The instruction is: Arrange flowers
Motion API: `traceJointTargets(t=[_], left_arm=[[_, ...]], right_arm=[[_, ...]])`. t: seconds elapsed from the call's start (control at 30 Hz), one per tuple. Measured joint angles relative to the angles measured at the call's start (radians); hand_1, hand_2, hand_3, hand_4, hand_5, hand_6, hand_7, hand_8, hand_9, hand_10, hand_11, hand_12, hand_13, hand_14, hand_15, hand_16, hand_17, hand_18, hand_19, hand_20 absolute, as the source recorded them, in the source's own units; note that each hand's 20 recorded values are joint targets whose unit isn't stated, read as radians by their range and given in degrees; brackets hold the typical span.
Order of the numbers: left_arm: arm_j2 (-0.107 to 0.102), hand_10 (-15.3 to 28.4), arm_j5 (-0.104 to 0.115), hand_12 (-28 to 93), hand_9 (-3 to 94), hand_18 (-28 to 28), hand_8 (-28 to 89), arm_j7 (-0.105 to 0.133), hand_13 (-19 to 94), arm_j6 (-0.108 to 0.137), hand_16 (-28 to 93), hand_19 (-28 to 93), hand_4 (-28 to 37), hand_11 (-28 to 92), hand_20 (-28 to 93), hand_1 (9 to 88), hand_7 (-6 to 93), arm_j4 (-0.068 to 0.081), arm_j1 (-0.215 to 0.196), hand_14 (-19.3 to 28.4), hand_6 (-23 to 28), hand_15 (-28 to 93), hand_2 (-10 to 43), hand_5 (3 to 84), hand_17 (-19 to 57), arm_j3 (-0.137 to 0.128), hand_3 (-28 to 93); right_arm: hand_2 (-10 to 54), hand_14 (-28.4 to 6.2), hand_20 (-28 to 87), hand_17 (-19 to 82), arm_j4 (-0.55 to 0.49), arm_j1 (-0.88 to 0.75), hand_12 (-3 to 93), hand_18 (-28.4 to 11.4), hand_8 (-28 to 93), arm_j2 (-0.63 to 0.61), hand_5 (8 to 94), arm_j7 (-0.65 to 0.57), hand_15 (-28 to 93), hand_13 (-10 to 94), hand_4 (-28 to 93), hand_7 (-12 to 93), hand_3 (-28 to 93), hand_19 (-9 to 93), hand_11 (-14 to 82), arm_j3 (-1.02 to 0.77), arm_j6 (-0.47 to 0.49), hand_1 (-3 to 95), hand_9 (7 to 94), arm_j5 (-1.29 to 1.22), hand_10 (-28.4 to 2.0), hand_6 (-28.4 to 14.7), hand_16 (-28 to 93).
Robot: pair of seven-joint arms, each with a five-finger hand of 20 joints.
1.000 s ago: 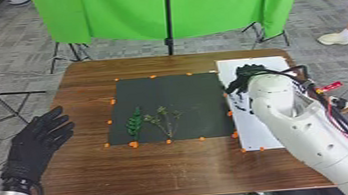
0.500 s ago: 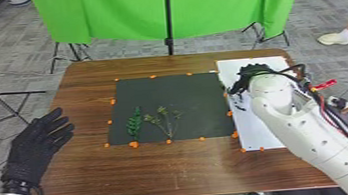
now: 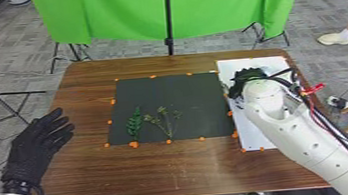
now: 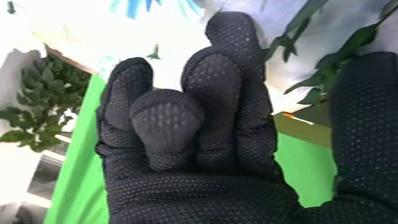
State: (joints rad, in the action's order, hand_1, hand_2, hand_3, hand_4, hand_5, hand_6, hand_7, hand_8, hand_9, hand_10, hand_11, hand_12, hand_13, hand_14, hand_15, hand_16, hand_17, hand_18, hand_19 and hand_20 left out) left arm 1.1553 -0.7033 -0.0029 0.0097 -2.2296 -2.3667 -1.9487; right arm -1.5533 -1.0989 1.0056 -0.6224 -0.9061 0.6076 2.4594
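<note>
Right robot hand (image 3: 248, 74) parted, leafy stems (image 4: 361, 37) near its thumb in wrist view, left robot hand (image 3: 34, 146) relaxed

Brown grain marks the rectangular wooden table (image 3: 79, 178); the flat oblong mat (image 3: 161, 94) is charcoal, edged with small orange dots (image 3: 134, 144), the slender leafy left sprig (image 3: 134, 122) deep green.

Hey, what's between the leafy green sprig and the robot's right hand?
The head view shows the thin branching sprig, then dark mat and the white board's edge, before you reach the right hand.
</note>
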Motion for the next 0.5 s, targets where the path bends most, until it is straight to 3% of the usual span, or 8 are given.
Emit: traceJointTargets(t=[0.13, 0.17, 0.23, 0.33, 0.4, 0.5], left_arm=[[0.0, 12.5, 0.0, 14, 28.1, 20.9, -13, -0.003, 22, 0.0, -5, 49, -28.3, 32, 7, 25.0, 24.2, 0.001, 0.005, 14.6, 4.2, 50, 0.4, 34.7, -8.4, 0.0, 70], [0.0, 12.5, 0.0, 14, 28.2, 20.9, -13, -0.003, 22, -0.001, -5, 49, -28.3, 32, 7, 25.0, 24.2, 0.001, 0.006, 14.6, 4.2, 50, 0.4, 34.7, -8.4, 0.001, 70], [0.0, 12.5, 0.0, 14, 28.1, 20.9, -13, -0.004, 22, -0.001, -5, 49, -28.3, 32, 7, 25.0, 24.3, 0.001, 0.009, 14.6, 4.2, 50, 0.4, 34.7, -8.4, 0.001, 70], [0.002, 12.6, 0.0, 14, 28.2, 20.8, -13, -0.007, 22, -0.001, -4, 49, -28.3, 32, 7, 25.0, 24.3, 0.002, 0.015, 14.6, 4.2, 50, 0.4, 34.8, -8.4, 0.001, 70], [0.002, 12.6, -0.001, 14, 28.2, 20.8, -13, -0.01, 22, -0.002, -4, 49, -28.3, 32, 7, 25.1, 24.2, 0.003, 0.018, 14.6, 4.2, 50, 0.5, 34.8, -8.4, 0.001, 70], [0.002, 12.5, -0.001, 14, 28.2, 20.8, -13, -0.012, 22, -0.002, -5, 49, -28.3, 32, 7, 25.1, 24.2, 0.004, 0.021, 14.5, 4.2, 50, 0.5, 34.8, -8.4, 0.001, 70]], right_arm=[[-8.8, -6.3, 26, 36, 0.001, -0.001, 33.9, -19.5, -18, 0.002, 82.2, 0.004, 73, 82, -28, 40, 65, 86, 49.9, 0.014, -0.012, 40.9, 88.5, 0.02, -7.7, 1.9, 30], [-9.1, -6.0, 26, 36, 0.001, -0.001, 33.3, -19.4, -13, 0.003, 82.6, 0.008, 72, 83, -28, 39, 62, 86, 48.8, 0.015, -0.014, 44.1, 89.5, 0.023, -7.3, 1.9, 31], [-9.5, -5.0, 26, 37, 0.0, -0.002, 32.3, -18.7, 0, 0.008, 85.4, 0.014, 70, 85, -28, 36, 43, 86, 45.9, 0.015, -0.016, 59.4, 92.7, 0.026, -6.2, 2.0, 31], [-9.5, -4.1, 28, 37, 0.0, -0.003, 30.7, -16.8, 3, 0.016, 87.8, 0.02, 69, 87, -28, 35, 29, 85, 46.5, 0.007, -0.025, 70.3, 93.7, 0.015, -5.7, 2.6, 32], [-9.5, -4.1, 29, 38, 0.0, -0.009, 28.6, -17.0, 3, 0.022, 89.6, 0.029, 68, 88, -28, 35, 32, 84, 48.5, -0.004, -0.033, 71.1, 93.7, 0.004, -5.5, 1.9, 32], [-9.5, -4.2, 30, 39, -0.004, -0.02, 25.8, -17.2, 4, 0.029, 90.6, 0.041, 71, 89, -28, 35, 52, 84, 51.7, -0.026, -0.042, 60.3, 93.7, -0.023, -5.8, 1.0, 33]])
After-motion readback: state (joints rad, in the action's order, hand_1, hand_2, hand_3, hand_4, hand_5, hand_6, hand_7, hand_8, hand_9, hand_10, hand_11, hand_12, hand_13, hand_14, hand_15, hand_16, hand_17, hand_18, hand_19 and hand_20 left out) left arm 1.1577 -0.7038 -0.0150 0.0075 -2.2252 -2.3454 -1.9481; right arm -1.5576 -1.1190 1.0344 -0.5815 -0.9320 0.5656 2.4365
